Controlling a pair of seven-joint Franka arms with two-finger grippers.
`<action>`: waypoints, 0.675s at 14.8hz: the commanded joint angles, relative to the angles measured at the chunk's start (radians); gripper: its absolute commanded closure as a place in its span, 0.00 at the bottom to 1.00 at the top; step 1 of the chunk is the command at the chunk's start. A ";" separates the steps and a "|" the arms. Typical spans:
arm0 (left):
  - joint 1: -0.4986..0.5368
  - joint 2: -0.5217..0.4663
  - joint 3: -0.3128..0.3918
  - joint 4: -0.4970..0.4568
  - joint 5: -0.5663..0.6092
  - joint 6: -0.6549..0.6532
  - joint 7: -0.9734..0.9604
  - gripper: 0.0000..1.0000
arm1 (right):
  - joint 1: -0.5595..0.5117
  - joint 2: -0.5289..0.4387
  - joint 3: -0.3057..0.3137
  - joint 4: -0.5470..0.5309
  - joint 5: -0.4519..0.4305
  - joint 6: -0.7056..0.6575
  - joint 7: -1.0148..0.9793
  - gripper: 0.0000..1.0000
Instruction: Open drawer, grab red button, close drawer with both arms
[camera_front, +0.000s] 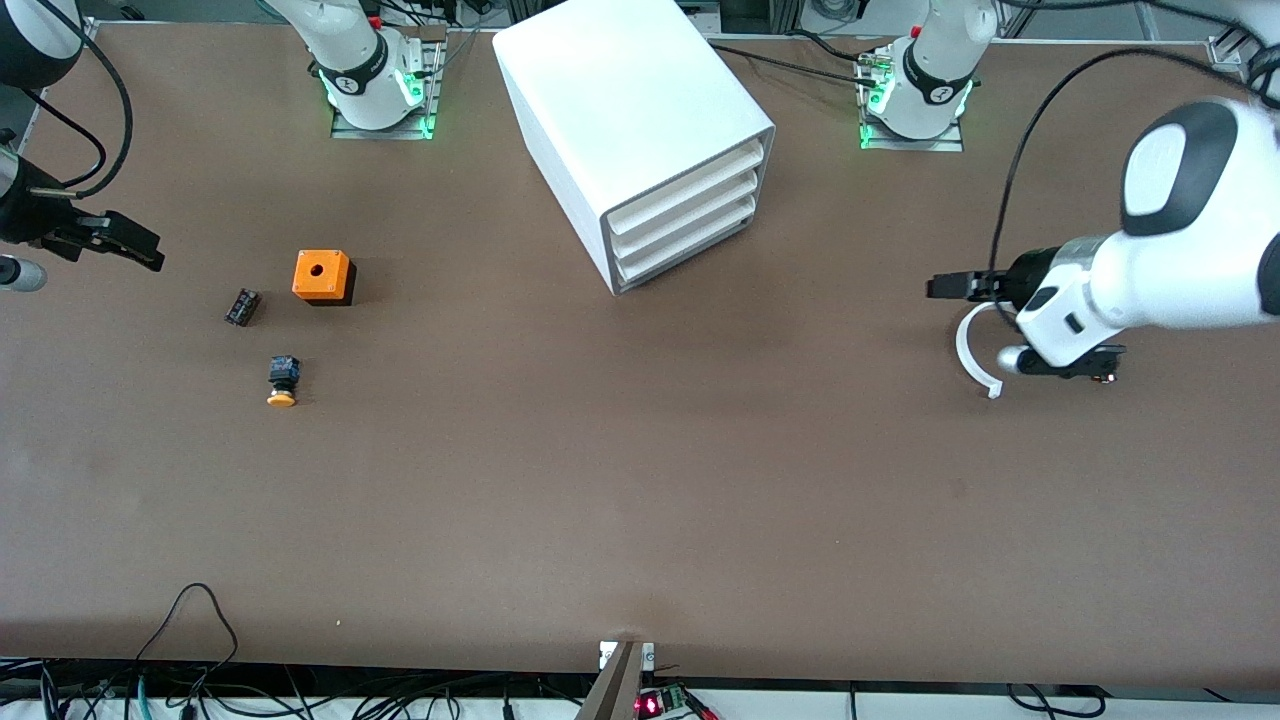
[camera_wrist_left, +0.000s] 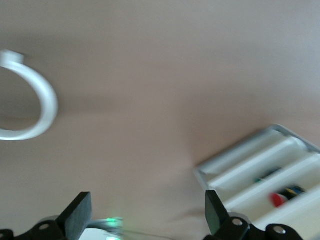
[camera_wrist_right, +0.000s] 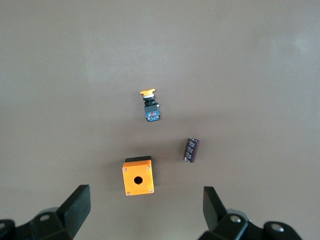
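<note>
The white cabinet (camera_front: 640, 110) stands at the middle of the table near the robots' bases. Its drawers are all shut; the drawer (camera_front: 690, 250) is the lowest. In the left wrist view the cabinet front (camera_wrist_left: 250, 165) shows a red cap with a dark body (camera_wrist_left: 276, 200) in one drawer; I cannot tell which drawer. My left gripper (camera_front: 935, 288) (camera_wrist_left: 147, 212) is open and empty, above the table toward the left arm's end. My right gripper (camera_front: 150, 255) (camera_wrist_right: 147, 207) is open and empty, above the table at the right arm's end.
An orange cube with a hole (camera_front: 322, 277) (camera_wrist_right: 138, 177), a button with an orange-yellow cap (camera_front: 283, 382) (camera_wrist_right: 150, 105) and a small dark cylinder (camera_front: 242, 306) (camera_wrist_right: 191, 150) lie toward the right arm's end. A white open ring (camera_front: 975, 350) (camera_wrist_left: 42, 100) lies below the left gripper.
</note>
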 joint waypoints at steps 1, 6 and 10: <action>0.005 0.043 0.001 -0.106 -0.183 0.083 0.030 0.00 | 0.004 -0.013 -0.006 -0.010 0.016 0.001 -0.008 0.00; -0.006 0.086 -0.017 -0.315 -0.458 0.169 0.355 0.00 | 0.004 -0.004 -0.006 0.003 0.018 -0.004 -0.008 0.00; -0.006 0.084 -0.129 -0.476 -0.591 0.256 0.464 0.00 | 0.004 -0.004 -0.006 0.003 0.018 -0.004 -0.008 0.00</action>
